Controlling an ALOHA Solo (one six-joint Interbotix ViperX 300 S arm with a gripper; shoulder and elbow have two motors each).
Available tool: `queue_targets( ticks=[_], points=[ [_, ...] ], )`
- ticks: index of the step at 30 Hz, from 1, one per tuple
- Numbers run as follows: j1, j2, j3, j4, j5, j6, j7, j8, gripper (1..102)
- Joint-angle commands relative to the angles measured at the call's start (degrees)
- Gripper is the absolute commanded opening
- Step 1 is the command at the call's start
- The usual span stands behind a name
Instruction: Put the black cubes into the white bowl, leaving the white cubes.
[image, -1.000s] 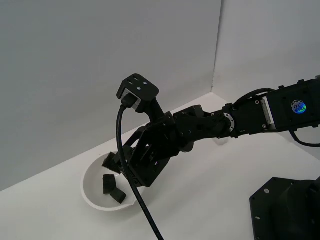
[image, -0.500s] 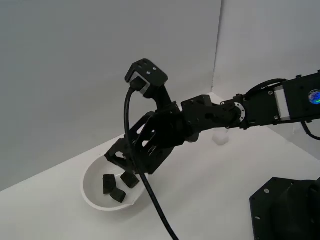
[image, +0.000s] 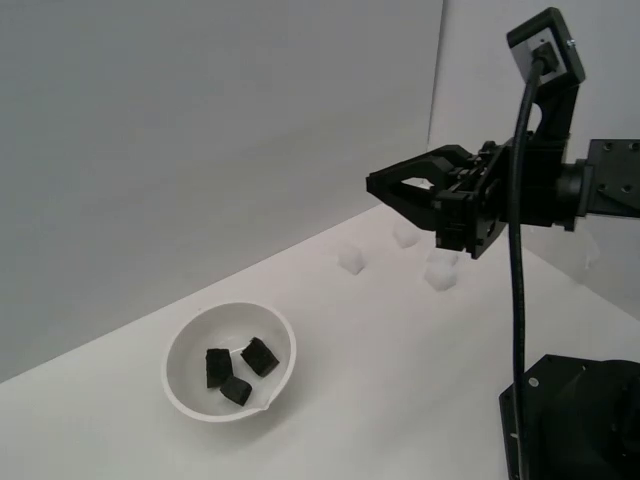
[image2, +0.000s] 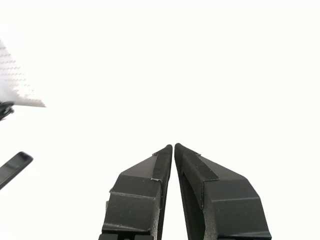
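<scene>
Three black cubes (image: 259, 355) lie together inside the white bowl (image: 184, 341), which stands on the white surface toward the exterior view's left. Farther back and to the right, four white cubes (image: 351, 260) sit faint on the surface, one (image: 440, 272) just below the arm. My gripper (image: 372, 184) hangs high in the air, well to the right of the bowl, its tips pointing toward the exterior view's left. In the wrist view the gripper (image2: 173, 146) has its fingers pressed together with nothing between them, and mostly blank white lies beyond.
The arm's black base (image: 570, 420) fills the lower right corner, and a thick black cable (image: 521, 260) hangs down from the wrist camera. Grey walls meet in a corner behind the white cubes. A dark object (image2: 15, 167) shows at the wrist view's edge.
A third black cube dropped from the gripper into the bowl. The arm then rose off the bowl and swung far to the exterior view's right, uncovering the white cubes.
</scene>
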Motion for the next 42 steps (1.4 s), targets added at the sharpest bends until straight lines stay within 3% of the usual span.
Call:
queue_targets(
  ticks=[1,6,11,16,19,28,42],
  points=[
    [3.69,4.13,4.13,0.53,0.53,0.44,3.69,0.35,3],
    [9.05,10.37,10.46,2.37,2.37,3.96,6.86,0.44,3],
    [9.58,13.71,13.71,3.43,3.34,6.15,7.65,0.44,3],
    [9.84,19.07,19.25,3.96,3.78,10.81,8.17,0.44,3],
    [11.07,21.8,21.97,4.48,4.22,13.1,11.87,0.44,3],
    [18.02,32.61,32.7,5.1,4.75,14.85,18.9,0.44,3],
    [18.19,46.93,46.93,6.59,6.24,15.03,20.39,0.0,3]
  ],
)
